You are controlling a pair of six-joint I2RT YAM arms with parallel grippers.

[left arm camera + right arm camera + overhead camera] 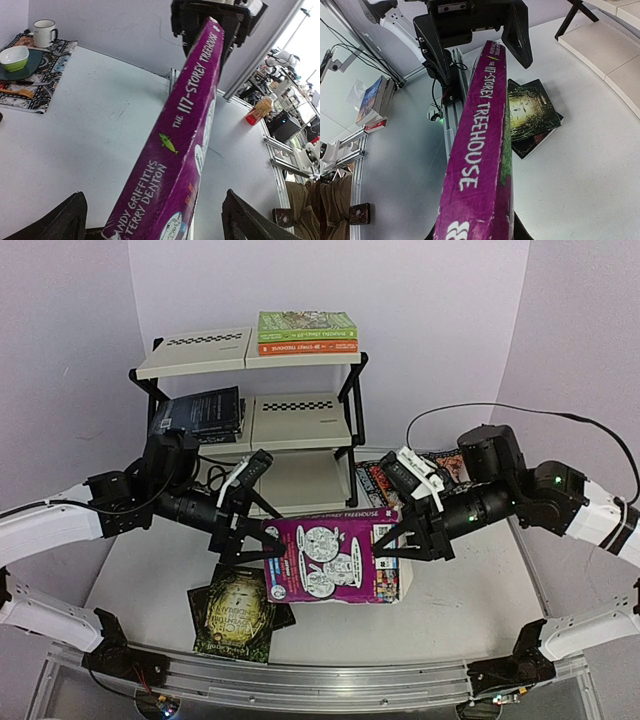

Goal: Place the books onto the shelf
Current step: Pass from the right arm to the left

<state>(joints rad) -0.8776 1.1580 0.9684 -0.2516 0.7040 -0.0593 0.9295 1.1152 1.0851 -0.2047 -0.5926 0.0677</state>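
Right gripper (402, 538) clamped on the right end of the purple "117-Storey Treehouse" book (335, 560), spine uppermost. Left gripper (245, 545) at the book's left end, jaws spread wide. The left wrist view shows its fingers (57, 220) clear of both covers. Behind the book stands the shelf (300, 420). Below-left of the book lies a green-gold book (238, 612). Only the left wrist view shows a mug (44, 32) and a green bowl (14, 57).

One shelf (300, 420), one purple book (335, 560), one mat (55, 65)

A robotics lab: aluminium frame rails (330, 687) and cluttered equipment benches (282, 127).
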